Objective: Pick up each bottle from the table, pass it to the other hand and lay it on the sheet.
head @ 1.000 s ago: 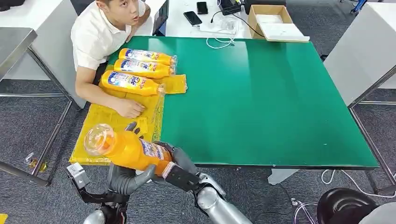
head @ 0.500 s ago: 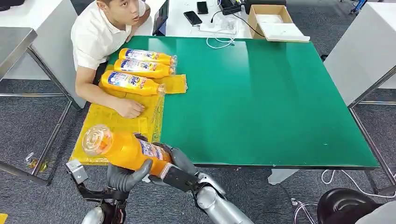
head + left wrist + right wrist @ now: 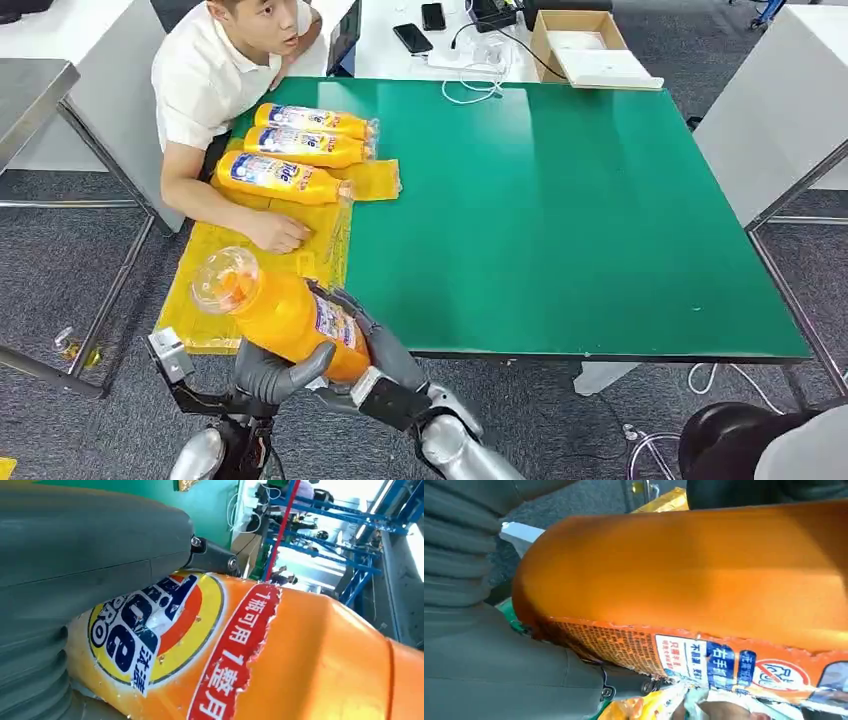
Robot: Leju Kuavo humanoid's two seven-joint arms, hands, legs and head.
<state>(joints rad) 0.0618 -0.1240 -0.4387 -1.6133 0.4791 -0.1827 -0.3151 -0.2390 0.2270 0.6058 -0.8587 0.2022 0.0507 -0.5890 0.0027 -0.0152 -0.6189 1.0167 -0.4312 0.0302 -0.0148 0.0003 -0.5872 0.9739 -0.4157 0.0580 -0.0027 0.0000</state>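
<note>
Head view: green table [image 3: 560, 220], grey carpet [image 3: 60, 270]; both hands' fingers [image 3: 300, 365] clasp the orange bottle [image 3: 275, 312].

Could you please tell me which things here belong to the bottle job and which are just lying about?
Job:
held bottle
left robot hand
right robot hand
three laid bottles
yellow sheet
green table

Lying about:
two phones
cardboard box
white cable
</note>
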